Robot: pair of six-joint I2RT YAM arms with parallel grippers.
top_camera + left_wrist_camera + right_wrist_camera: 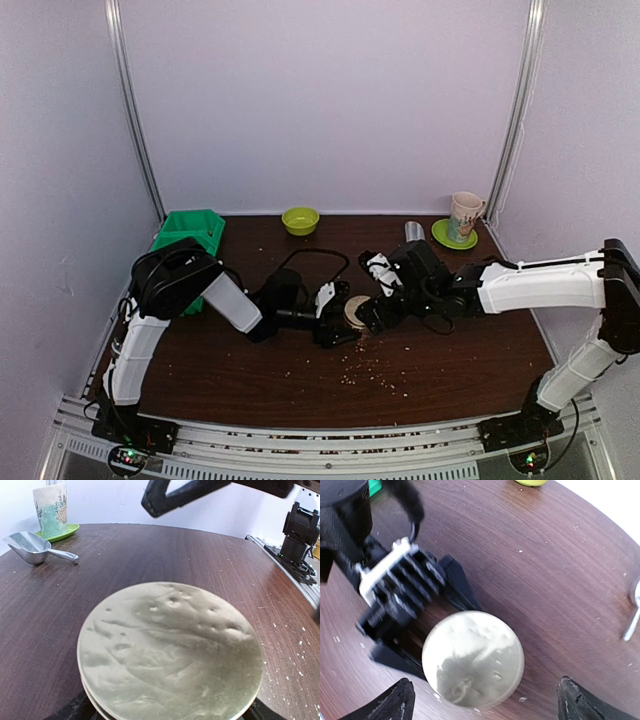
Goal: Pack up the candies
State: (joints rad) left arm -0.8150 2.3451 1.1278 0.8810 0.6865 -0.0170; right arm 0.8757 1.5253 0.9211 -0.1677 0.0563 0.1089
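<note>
No candies show in any view; they are hidden or out of view. A round container with a pale gold lid (356, 311) stands mid-table. My left gripper (335, 318) is shut on it from the left. In the left wrist view the lid (170, 650) fills the lower middle of the frame, with dark fingers (75, 712) at its lower edges. My right gripper (372, 312) is open and hovers over the lid (472, 657). Its black fingertips (400, 702) are spread wide apart on either side and touch nothing.
A green bin (190, 235) stands at the back left and a yellow-green bowl (300, 219) at the back middle. A metal scoop (30, 547) lies beside a mug (465, 215) on a green saucer (443, 238) at the back right. Pale crumbs (385, 375) dot the near table.
</note>
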